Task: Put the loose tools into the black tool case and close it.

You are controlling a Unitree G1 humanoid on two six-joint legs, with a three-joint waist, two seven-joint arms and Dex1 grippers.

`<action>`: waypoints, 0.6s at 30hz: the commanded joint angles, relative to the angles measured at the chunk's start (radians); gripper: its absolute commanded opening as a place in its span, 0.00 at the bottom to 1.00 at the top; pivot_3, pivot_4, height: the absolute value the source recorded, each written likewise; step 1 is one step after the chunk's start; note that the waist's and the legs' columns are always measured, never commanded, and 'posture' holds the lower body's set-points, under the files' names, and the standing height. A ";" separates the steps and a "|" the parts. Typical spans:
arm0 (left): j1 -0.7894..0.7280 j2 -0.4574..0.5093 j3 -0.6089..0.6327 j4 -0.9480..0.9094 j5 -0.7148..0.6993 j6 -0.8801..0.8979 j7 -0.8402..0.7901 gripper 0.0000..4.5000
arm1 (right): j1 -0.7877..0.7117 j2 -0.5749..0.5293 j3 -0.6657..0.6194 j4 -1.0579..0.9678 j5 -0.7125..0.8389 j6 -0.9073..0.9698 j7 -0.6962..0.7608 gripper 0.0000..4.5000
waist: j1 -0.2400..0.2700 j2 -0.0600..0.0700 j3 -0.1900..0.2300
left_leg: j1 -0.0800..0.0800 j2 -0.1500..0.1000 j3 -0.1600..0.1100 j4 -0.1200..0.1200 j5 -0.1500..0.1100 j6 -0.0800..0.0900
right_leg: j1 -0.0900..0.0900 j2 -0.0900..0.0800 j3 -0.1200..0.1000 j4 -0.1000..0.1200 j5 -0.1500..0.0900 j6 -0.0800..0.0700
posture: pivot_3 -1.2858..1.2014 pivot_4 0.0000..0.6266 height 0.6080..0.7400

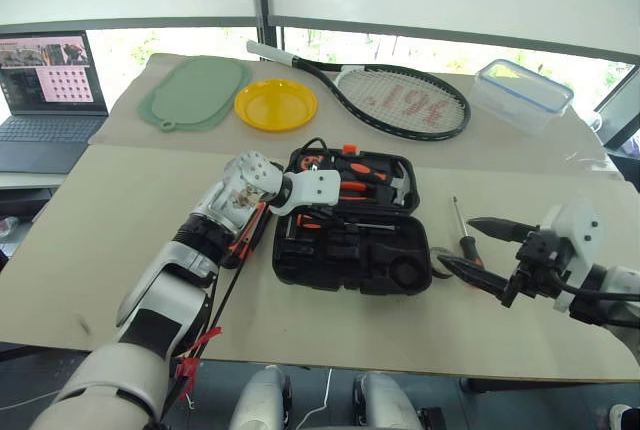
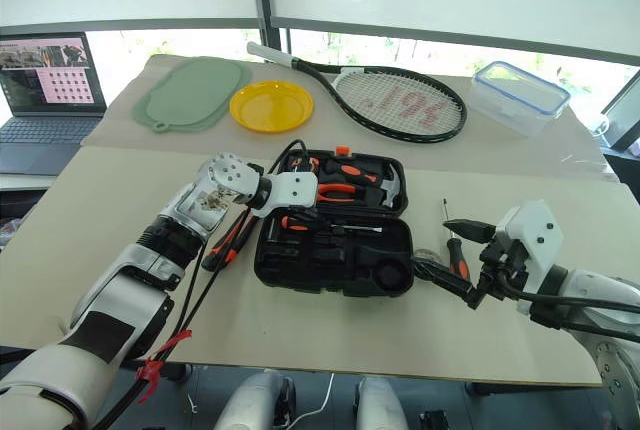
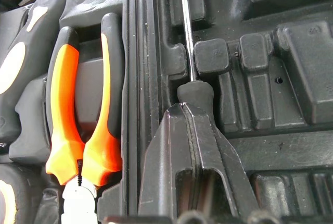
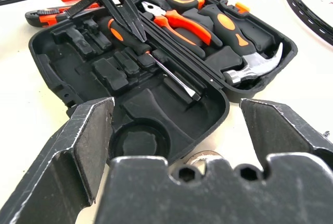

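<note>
Two end effectors are at work: the left end effector (image 4: 120, 6) is pinched on the black-and-orange handle of a slim screwdriver (image 4: 151, 57) lying in the near half of the open black tool case (image 1: 352, 260). Just beyond it, pliers (image 3: 83, 130) sit in the lid half. The right end effector (image 1: 478, 250) hangs spread wide beside the case, a second screwdriver (image 1: 464, 240) on the desk (image 1: 120, 250) just under it.

tool case (image 1: 352, 250): open, middle of table (image 1: 120, 240)
pliers (image 4: 179, 23): in case, far half
screwdriver (image 1: 462, 233): on table, right of case
racket (image 1: 385, 95): behind case
plate (image 1: 275, 105): left of racket
</note>
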State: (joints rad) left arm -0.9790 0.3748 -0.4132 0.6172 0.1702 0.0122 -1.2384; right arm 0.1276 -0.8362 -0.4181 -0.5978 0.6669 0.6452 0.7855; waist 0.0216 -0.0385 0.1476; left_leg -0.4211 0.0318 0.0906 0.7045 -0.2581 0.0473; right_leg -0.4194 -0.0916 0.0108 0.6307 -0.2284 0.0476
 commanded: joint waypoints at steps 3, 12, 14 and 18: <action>0.029 0.084 0.202 -0.198 -0.222 0.285 -0.065 0.13 | -0.017 -0.024 0.000 0.025 -0.048 -0.037 0.008 1.00 | -0.014 0.000 0.000 | -0.003 0.001 0.000 0.000 0.000 0.000 | -0.004 0.000 0.000 0.001 0.000 0.000 | 0.52 0.24 0.99; 0.289 0.359 0.538 -0.729 -0.668 0.799 -0.138 0.82 | 0.140 -0.023 -0.208 0.053 -0.029 0.040 0.037 1.00 | -0.017 0.002 0.001 | -0.002 0.002 0.000 -0.001 0.000 0.000 | -0.003 -0.001 0.001 0.000 0.000 0.000 | 0.52 0.24 0.99; 0.333 0.388 0.572 -0.799 -0.739 0.853 -0.126 0.96 | 0.228 -0.017 -0.299 0.063 -0.021 0.057 0.064 1.00 | -0.006 0.001 0.001 | -0.002 0.002 0.000 -0.001 0.000 0.000 | -0.002 -0.001 0.000 0.000 -0.001 0.001 | 0.52 0.24 0.99; 0.346 0.382 0.563 -0.854 -0.791 0.878 -0.061 0.99 | 0.371 0.005 -0.423 0.097 -0.034 0.076 0.093 1.00 | 0.011 0.001 0.001 | 0.000 0.001 -0.002 0.001 0.001 0.002 | 0.003 -0.001 0.000 -0.001 0.000 0.002 | 0.52 0.24 0.99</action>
State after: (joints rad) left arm -0.6239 0.7630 0.1490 -0.1963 -0.5869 0.8837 -1.3302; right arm 0.4644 -0.8446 -0.7618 -0.5097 0.6330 0.7110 0.8670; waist 0.0322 -0.0370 0.1484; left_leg -0.4194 0.0325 0.0891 0.7054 -0.2573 0.0492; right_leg -0.4145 -0.0930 0.0112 0.6291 -0.2285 0.0499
